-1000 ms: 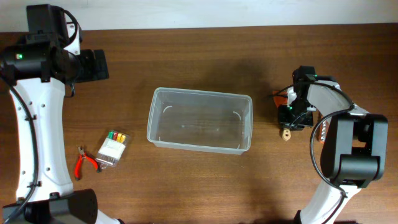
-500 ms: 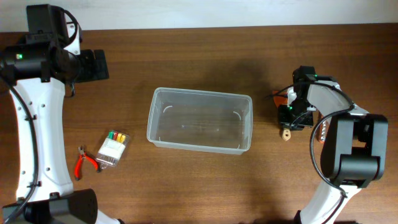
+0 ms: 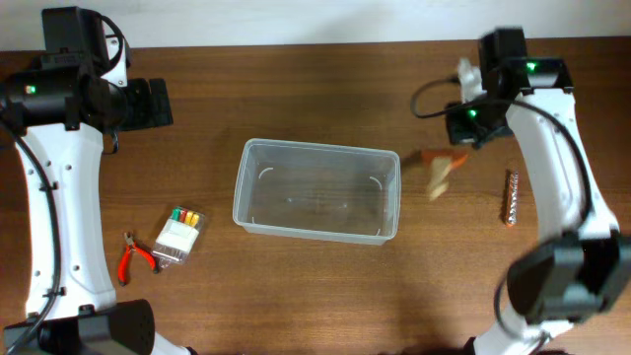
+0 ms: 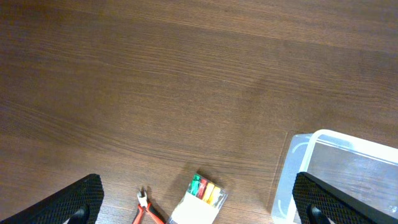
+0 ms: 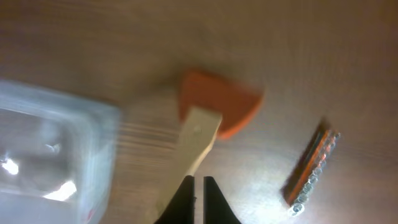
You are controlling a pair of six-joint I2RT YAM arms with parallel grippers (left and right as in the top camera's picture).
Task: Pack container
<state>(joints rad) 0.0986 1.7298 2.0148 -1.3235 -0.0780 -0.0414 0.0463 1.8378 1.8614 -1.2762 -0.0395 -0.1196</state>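
The container (image 3: 320, 148) is a clear plastic tub at the table's middle, with nothing visible inside. It also shows in the left wrist view (image 4: 323, 138) and, blurred, in the right wrist view (image 5: 50, 143). My right gripper (image 5: 198, 198) is shut on the pale wooden handle of an orange-headed scraper (image 3: 439, 170) and holds it above the table, just right of the tub. In the overhead view the right gripper (image 3: 465, 123) is raised. My left gripper (image 3: 148, 104) is open and empty, high over the far left; its fingers frame the left wrist view (image 4: 199, 210).
A clear pack of coloured markers (image 3: 179, 235) and red-handled pliers (image 3: 133, 258) lie left of the tub, also in the left wrist view (image 4: 200, 198). A strip of small metal pieces (image 3: 510, 197) lies at the far right, also in the right wrist view (image 5: 310, 169).
My right arm has risen from the table with the scraper and swung up and left. The scraper now hangs by the tub's right end. The left arm has not moved.
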